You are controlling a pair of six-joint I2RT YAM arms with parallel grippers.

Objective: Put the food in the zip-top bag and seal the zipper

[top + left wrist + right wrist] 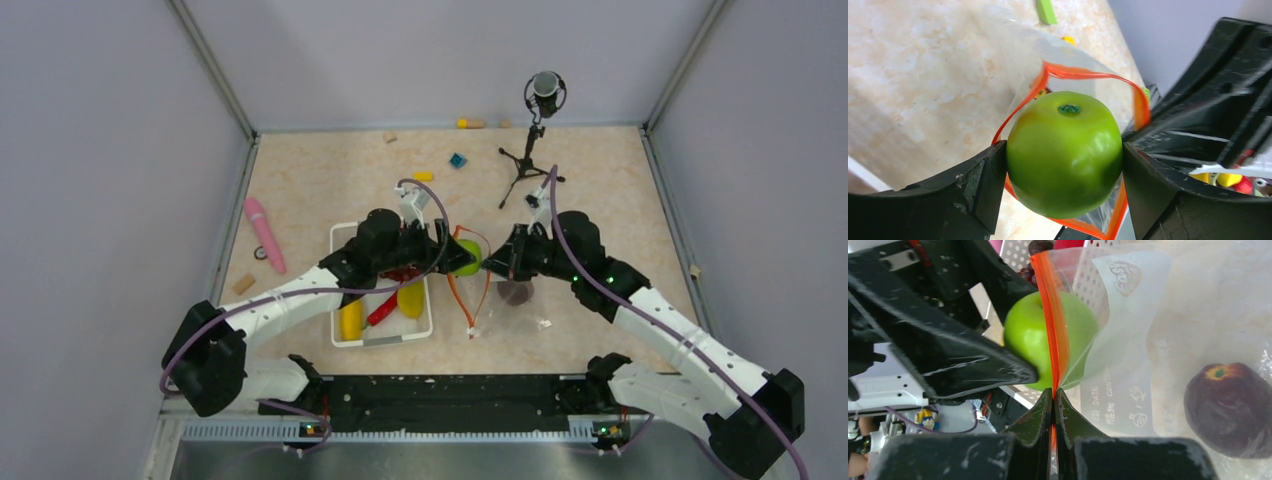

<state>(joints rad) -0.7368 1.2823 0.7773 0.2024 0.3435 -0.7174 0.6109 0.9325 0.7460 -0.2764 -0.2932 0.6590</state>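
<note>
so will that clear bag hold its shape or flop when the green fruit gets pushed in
Likely floppy: the zip-top bag looks thin and crinkled, its mouth seemingly held up only by the right claw pinching the zipper. Probably light, so a push may slide it, though the maroon fruit inside should anchor it a little.

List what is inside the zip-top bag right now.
One maroon fruit lies inside the zip-top bag. The green apple, in the left gripper, is only at the mouth. The white label hides what is behind it.
</note>
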